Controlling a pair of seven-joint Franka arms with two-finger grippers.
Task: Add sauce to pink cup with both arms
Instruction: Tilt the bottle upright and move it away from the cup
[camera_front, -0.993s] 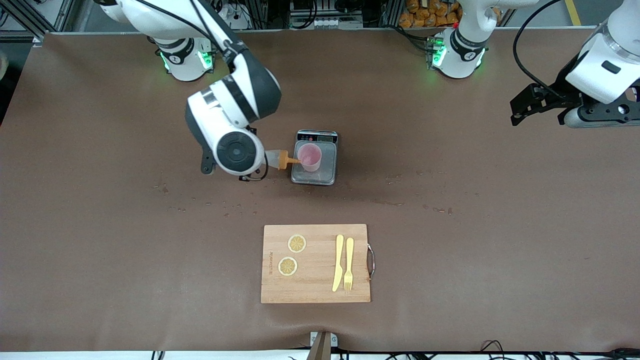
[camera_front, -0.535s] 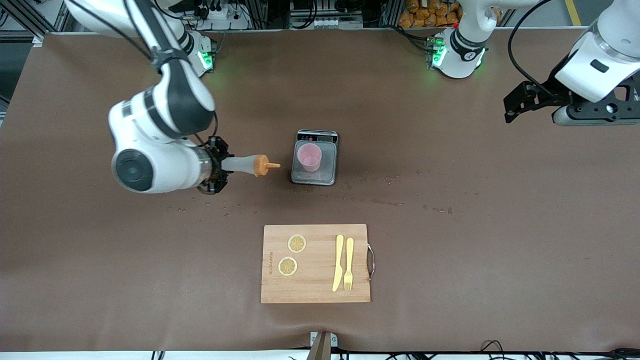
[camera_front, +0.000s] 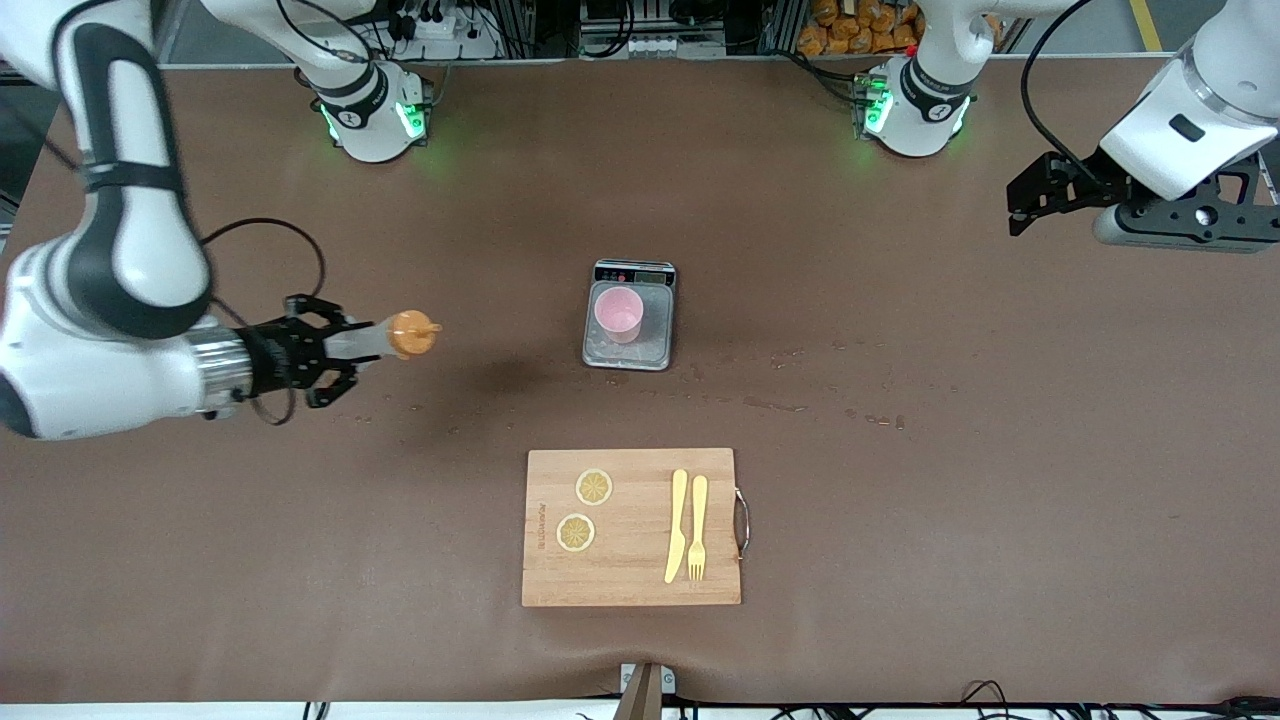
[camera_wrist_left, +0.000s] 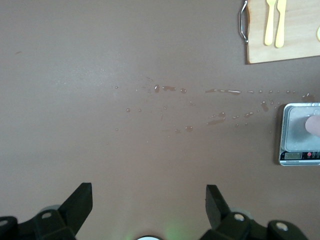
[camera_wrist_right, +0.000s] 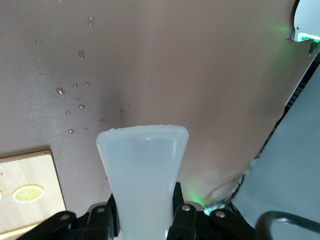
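Holding sauce (camera_front: 385, 339) sideways, right claw (camera_front: 325, 348) pinches it over bare bench (camera_front: 900, 520), well apart from pink cup (camera_front: 619, 311); pour looks finished. Left claw (camera_front: 1040, 195) spread, waiting.

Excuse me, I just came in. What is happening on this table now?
The right end effector is shut on the sauce bottle, holding it sideways over bare table toward the right arm's end, away from the pink cup. The cup stands on a small scale mid-table. The left end effector waits open, up over the left arm's end. Nearer the camera lies a cutting board with two lemon slices, a knife and a fork.
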